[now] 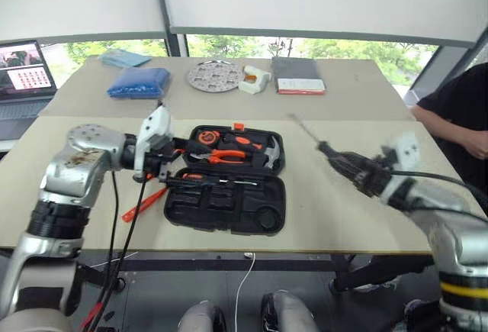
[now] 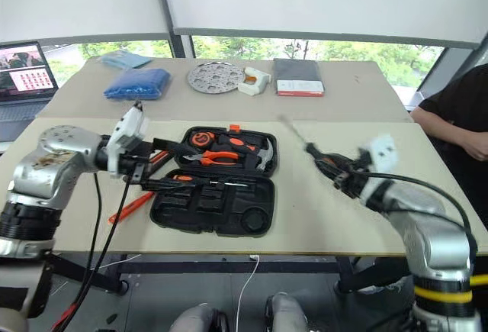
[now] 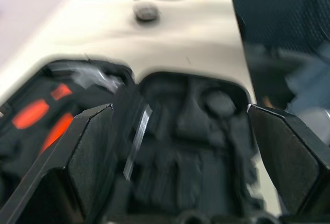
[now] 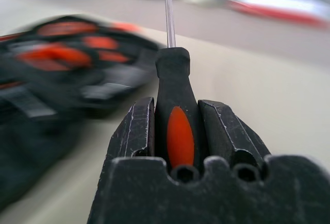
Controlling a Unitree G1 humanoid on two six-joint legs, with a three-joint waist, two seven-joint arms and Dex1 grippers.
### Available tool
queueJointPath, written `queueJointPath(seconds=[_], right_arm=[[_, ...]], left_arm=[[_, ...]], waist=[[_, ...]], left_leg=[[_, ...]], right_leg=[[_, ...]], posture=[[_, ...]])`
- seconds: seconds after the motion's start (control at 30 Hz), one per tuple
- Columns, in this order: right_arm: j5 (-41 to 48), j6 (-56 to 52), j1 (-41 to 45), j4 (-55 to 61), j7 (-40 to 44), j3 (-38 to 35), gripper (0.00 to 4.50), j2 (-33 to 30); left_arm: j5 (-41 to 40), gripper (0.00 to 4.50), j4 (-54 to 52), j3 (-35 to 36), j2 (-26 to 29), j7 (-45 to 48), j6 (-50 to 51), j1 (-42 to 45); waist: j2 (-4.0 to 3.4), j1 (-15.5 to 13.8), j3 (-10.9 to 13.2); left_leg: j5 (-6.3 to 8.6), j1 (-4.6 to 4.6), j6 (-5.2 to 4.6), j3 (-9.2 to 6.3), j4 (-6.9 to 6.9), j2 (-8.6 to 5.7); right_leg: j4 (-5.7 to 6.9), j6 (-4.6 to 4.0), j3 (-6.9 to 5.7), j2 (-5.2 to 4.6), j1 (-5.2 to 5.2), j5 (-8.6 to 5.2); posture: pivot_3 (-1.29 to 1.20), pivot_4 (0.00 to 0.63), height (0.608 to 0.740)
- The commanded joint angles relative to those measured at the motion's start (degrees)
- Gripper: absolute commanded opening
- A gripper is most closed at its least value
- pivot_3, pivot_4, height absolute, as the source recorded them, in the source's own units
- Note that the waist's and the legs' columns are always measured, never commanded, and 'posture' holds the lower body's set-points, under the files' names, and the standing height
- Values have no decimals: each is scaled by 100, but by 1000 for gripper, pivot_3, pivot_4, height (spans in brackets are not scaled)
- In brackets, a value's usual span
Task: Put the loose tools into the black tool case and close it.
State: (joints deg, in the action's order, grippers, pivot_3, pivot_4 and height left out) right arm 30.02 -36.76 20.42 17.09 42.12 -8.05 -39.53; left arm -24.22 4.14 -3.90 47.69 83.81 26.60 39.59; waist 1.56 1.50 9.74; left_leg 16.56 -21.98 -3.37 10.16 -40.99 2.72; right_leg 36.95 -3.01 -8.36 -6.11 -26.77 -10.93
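Right tool (image 4: 175,131): closed on the black-and-orange handle of a screwdriver (image 4: 172,87), one finger on each side; the steel shaft runs straight out past the fingertips. In the head views this tool is raised above the table to the right of the case, with the shaft aimed up and toward the case.
Left tool (image 3: 180,152): fingers spread wide with nothing between them, held over the left part of the open case.
Black tool case (image 1: 229,210): lies open on the table (image 1: 335,217), both halves flat; the far half has a small orange latch at its far edge.
Far half of case: holds orange-handled pliers (image 1: 223,156), a steel-headed hammer (image 1: 272,151) at its right end and an orange-and-black round item at its left end.
Near half of case: moulded recesses mostly unfilled; a long tool with a steel shaft (image 1: 210,182) lies across its far edge.
Slim orange tool (image 1: 142,204): lies on the table just left of the case, near the table's front edge.
Far part of table: a blue bag (image 1: 139,82), a round perforated metal disc (image 1: 214,75), a white-and-orange object (image 1: 255,80) and a dark flat book with a red edge (image 1: 298,75).
Laptop (image 1: 23,80): open, on the far left.
Person (image 1: 457,118): in a black sleeve, at the right edge.
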Motion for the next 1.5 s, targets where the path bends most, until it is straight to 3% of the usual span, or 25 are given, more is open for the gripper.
queueJointPath(seconds=[0.03, 0.33, 0.83, 0.9, 1.03, 1.1, 1.27, 1.43, 1.5], right_arm=[[-213, 11, 660, -38, 724, 1083, 1020, -30], [-1750, 1160, 1836, -1384, 1418, 2869, 1020, 364], [-2202, 1461, 1843, -1675, 1753, 2953, 1020, 622], [-2153, 1338, 1853, -1627, 1727, 2879, 2024, 667], [-1844, 918, 1933, -1446, 1633, 2589, 3233, 900], [-1772, 793, 1974, -1411, 1581, 2497, 3233, 994], [-1767, 727, 1992, -1432, 1560, 2490, 1852, 1144], [-2076, 887, 2019, -1763, 1461, 2789, 54, 1310], [-2297, 974, 2046, -1979, 1373, 2972, 22, 1388]], left_arm=[[-71, 4500, -154, 147, 272, 217, -47, -49], [-105, 4500, -476, 254, 816, 497, -109, -529], [-119, 4500, -604, 381, 789, 183, -56, -606], [-108, 4500, -579, 356, 758, 160, -54, -548], [-94, 4500, -537, 321, 724, 140, -64, -478], [-83, 4500, -516, 307, 711, 138, -78, -458], [-49, 4500, -479, 276, 679, 128, -115, -437], [-14, 4500, -425, 264, 648, 98, -142, -411], [3, 4500, -406, 261, 635, 76, -160, -416]], waist=[[0, -43, 0], [1, -89, 1], [1, -62, 1], [1, -65, 1], [1, -66, 1], [1, -64, 1], [1, -68, 1], [1, -66, 1], [1, -63, 1]], left_leg=[[-5, -1, 8, -1, 6, 6], [-15, -44, 8, -2, -10, -17], [-16, -43, 9, -4, -13, -9], [-16, -42, 10, -4, -12, -9], [-16, -43, 10, -4, -13, -9], [-16, -43, 10, -4, -13, -9], [-16, -43, 10, -4, -13, -10], [-16, -43, 10, -4, -13, -10], [-16, -42, 10, -4, -12, -10]], right_leg=[[-3, -2, -7, 5, -1, -1], [9, -19, -14, 9, -31, -11], [15, -16, -15, 4, -31, -13], [15, -16, -16, 4, -31, -13], [15, -16, -16, 4, -31, -13], [15, -16, -15, 4, -31, -13], [16, -17, -16, 10, -31, -13], [16, -16, -16, 11, -31, -13], [16, -17, -16, 12, -31, -13]], posture=[[0, 150, 718], [0, 150, 718], [0, 150, 718], [0, 150, 718], [0, 150, 718], [0, 150, 718], [0, 150, 718], [0, 150, 718], [0, 150, 718]])
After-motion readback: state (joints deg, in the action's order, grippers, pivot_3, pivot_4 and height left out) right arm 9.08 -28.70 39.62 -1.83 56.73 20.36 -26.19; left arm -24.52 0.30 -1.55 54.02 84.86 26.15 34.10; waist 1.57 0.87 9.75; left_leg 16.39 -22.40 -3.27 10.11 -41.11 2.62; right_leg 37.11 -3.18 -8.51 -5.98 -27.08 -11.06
